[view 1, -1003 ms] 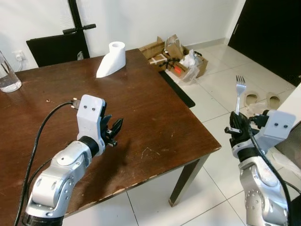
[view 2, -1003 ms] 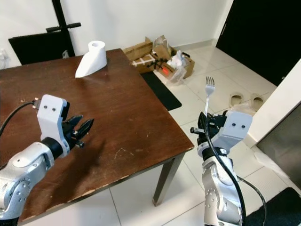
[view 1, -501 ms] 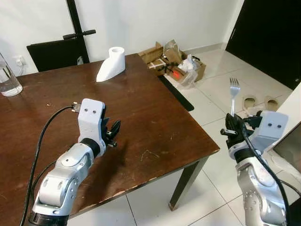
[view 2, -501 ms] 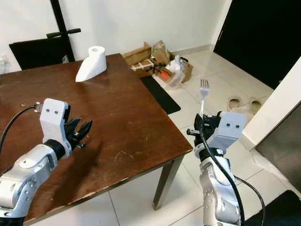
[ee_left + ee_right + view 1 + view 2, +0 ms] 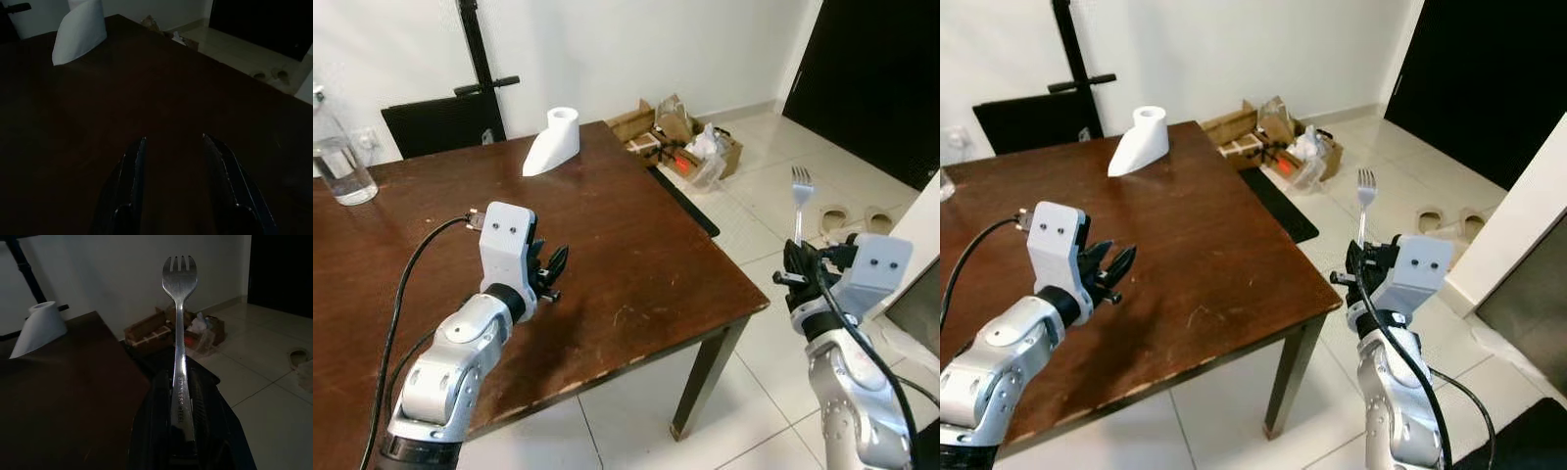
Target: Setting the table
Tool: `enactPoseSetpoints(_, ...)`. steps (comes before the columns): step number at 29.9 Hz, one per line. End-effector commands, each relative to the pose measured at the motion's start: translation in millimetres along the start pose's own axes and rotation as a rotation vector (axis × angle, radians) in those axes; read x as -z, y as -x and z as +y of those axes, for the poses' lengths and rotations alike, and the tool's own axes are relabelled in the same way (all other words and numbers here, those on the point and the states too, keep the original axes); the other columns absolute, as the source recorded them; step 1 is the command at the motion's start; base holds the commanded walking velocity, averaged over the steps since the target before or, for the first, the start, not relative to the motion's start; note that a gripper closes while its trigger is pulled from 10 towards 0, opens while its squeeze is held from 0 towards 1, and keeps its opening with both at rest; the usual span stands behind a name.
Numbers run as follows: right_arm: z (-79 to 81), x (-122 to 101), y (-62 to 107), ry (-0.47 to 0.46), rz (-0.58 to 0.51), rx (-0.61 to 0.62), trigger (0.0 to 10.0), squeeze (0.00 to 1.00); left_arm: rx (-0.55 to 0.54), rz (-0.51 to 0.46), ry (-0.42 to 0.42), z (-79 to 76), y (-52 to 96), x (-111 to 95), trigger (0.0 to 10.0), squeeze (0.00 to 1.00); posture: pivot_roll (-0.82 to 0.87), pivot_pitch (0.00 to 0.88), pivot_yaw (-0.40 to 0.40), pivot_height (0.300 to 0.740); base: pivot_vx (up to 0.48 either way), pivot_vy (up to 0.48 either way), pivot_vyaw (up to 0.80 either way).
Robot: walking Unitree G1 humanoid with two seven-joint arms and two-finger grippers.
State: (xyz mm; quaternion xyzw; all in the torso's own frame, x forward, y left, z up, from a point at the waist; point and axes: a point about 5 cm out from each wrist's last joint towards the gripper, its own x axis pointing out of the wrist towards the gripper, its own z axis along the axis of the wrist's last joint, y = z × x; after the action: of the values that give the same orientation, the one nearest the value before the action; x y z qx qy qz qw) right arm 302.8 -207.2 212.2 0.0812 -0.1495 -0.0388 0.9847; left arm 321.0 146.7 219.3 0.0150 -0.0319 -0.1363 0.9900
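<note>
Far ahead of my left gripper (image 5: 556, 266), past its jaws, I see a white paper roll (image 5: 553, 142) standing upright. A clear water bottle (image 5: 340, 166) stands well off to those jaws' left. Beyond the roll, a black stand (image 5: 480, 59) rises by the wall. Ahead of my right gripper (image 5: 800, 269), cardboard boxes (image 5: 690, 142) stuffed with bags sit on the floor beside a dark mat (image 5: 690, 201). A pair of slippers (image 5: 852, 217) lies just right of those jaws, near a black door (image 5: 871, 78).

Head pair high above table (image 5: 636, 245), looking down; wrist cameras close along each tool.
</note>
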Motion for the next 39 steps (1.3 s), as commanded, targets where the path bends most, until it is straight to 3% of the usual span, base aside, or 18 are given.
enactPoseSetpoints(1, -3.3, 5.4, 2.9, 0.002, 0.017, 0.016, 10.0, 0.00, -0.005, 0.013, -0.005, 1.1, 0.1, 4.3, 10.0, 0.00, 0.03, 0.097, 0.083, 0.740, -0.375, 0.000, 0.00)
enactPoseSetpoints(28, -4.6, 6.6, 5.3, 0.013, 0.023, 0.018, 10.0, 0.00, -0.008, 0.010, 0.001, 2.1, -2.2, 4.7, 10.0, 0.00, 0.02, 0.100, 0.087, 0.740, -0.369, 0.000, 0.00)
enactPoseSetpoints(39, -4.3, 7.2, 6.4, 0.016, 0.030, 0.010, 10.0, 0.00, -0.029, 0.030, 0.016, 4.1, -3.4, 7.1, 10.0, 0.00, 0.02, 0.104, 0.087, 0.740, -0.102, 0.000, 0.00)
